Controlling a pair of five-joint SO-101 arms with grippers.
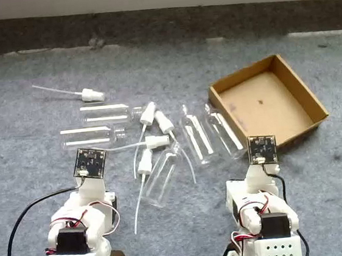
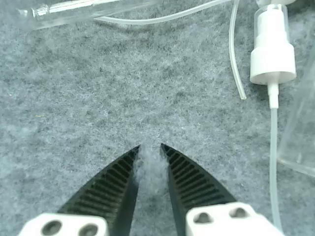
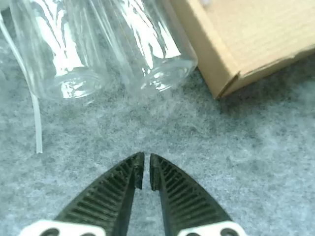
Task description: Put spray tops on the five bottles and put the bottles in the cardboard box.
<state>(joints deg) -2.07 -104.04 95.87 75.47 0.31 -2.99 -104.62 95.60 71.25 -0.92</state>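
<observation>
- Five clear bottles lie on their sides, none of them capped. There is a left pair [image 1: 104, 113], a middle bottle [image 1: 163, 178] and a right pair [image 1: 225, 133] just beside the cardboard box [image 1: 266, 102], which holds nothing.
- Four spray tops [image 1: 157, 141] are clustered between the left pair and the right pair, their thin tubes trailing over the grey counter [image 1: 322, 173]. A fifth top [image 1: 92, 95] lies apart, beyond the left pair.
- With nothing capped and nothing boxed, the task looks to be at its opening step: fitting the first top.
- The left end effector [image 2: 150, 146] hovers low over bare counter, its jaws drawn close with a slim gap and nothing between them. One spray top [image 2: 272, 54] lies ahead of it, near the middle bottle [image 2: 300, 137].
- The right end effector [image 3: 146, 156] is empty too, its jaws all but meeting. The bases of the right pair [image 3: 142, 44] and a corner of the cardboard box [image 3: 211, 59] lie just ahead.
- Next, both end effectors would need to widen. One would likely steady a bottle by its body while the other takes a top by its collar and feeds the limp tube into the neck. The round bottles may roll.
</observation>
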